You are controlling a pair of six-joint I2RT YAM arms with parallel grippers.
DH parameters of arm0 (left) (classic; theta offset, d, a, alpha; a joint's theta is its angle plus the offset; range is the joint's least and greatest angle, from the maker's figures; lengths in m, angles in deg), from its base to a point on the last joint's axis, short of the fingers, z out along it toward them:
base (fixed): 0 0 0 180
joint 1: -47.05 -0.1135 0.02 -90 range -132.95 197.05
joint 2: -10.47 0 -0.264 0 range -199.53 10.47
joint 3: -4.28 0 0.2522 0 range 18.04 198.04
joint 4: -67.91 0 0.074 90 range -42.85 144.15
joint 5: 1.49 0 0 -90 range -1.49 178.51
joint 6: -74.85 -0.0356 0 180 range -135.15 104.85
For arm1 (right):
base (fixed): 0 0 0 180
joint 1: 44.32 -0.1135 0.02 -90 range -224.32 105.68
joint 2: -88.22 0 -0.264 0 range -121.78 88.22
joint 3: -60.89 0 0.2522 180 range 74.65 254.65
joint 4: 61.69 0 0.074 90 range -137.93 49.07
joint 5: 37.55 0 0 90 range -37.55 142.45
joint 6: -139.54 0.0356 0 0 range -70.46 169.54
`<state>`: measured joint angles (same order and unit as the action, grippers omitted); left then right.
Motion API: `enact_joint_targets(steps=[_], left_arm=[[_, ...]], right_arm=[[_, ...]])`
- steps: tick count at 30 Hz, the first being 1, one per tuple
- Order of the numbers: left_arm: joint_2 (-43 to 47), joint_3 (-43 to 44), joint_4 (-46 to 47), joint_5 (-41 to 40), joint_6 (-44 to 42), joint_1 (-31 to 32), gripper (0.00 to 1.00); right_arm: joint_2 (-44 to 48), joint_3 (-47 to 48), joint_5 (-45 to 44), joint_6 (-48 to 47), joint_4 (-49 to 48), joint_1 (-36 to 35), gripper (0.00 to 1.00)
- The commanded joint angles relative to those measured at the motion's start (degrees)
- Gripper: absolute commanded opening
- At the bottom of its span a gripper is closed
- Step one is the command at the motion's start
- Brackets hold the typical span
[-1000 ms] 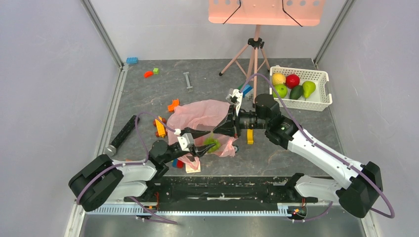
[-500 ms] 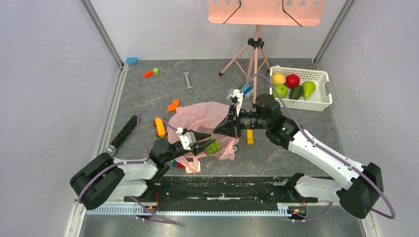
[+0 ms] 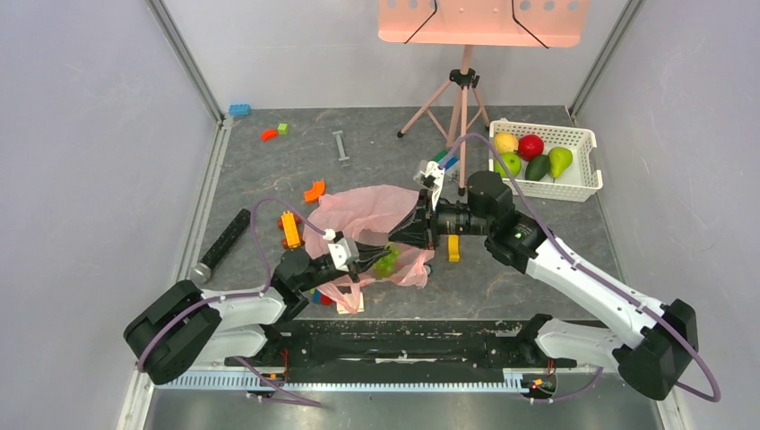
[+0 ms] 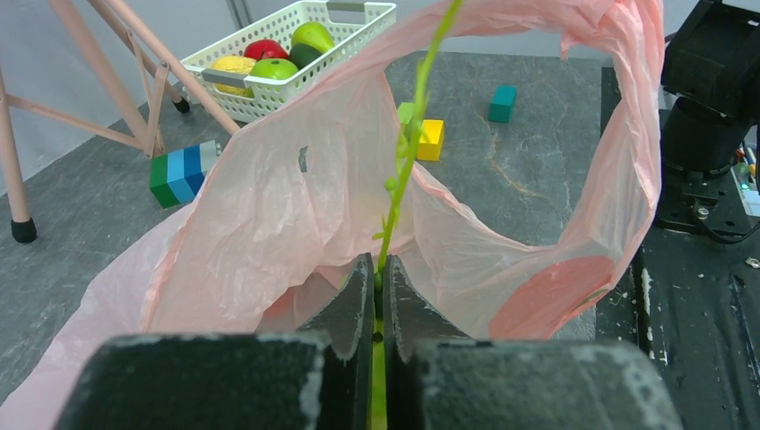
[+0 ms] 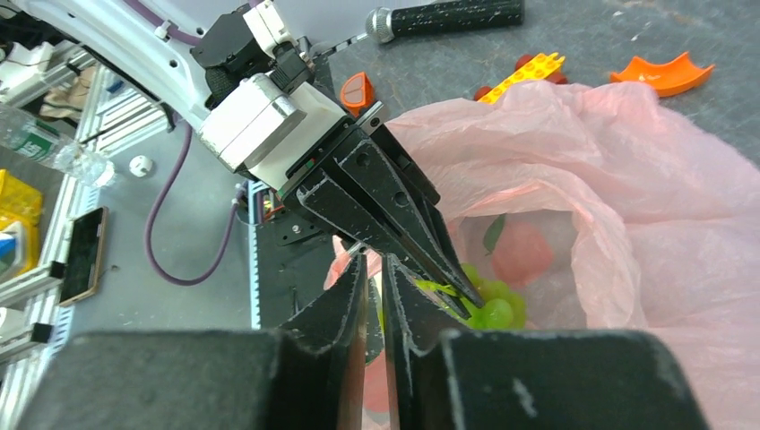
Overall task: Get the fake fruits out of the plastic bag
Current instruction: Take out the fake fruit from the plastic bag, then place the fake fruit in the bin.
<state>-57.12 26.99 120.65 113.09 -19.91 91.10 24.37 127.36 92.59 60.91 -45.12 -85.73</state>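
Top view: angular orange and yellow building blocks crowd the crinkly translucent pink plastic bag; a white lattice basket sits well apart. Left wrist view: the left gripper is clamped on the thin stem of the glossy green plastic grapes (inside the bag's mouth). Right wrist view: the right gripper is just starting to open at the stem's upper end.

My left end effector is pinched tight on a thin green stem that goes up past the top. The pink bag is open all around it. Far back on the table I see a white basket with fruits inside, and a yellow block.
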Motion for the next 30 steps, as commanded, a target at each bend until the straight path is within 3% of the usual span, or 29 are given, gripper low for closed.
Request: enact_joint_targets(steps=[1,5,9,17,30], left_arm=[[2.05,2.55,-1.06,-0.79,-1.14,-0.11,0.02],[5.34,4.07,-5.82,-3.13,-0.71,-0.11,0.02],[9.11,5.9,-10.99,-6.04,0.87,-0.11,0.02],[16.5,12.25,-23.66,-9.33,4.14,-0.11,0.02],[18.67,31.62,-44.81,-15.59,12.08,-0.11,0.02]], right_arm=[[3.34,1.01,-3.65,-1.19,-1.13,-0.17,0.18],[5.84,-0.29,-8.99,-1.27,-0.44,-0.1,0.47],[9.34,-2.08,-18.19,-0.79,0.47,-0.08,0.59],[13.6,-6.89,-35.41,3.52,5.69,-0.08,0.6],[12.01,-17.94,-38.03,8.11,4.96,-0.08,0.57]])
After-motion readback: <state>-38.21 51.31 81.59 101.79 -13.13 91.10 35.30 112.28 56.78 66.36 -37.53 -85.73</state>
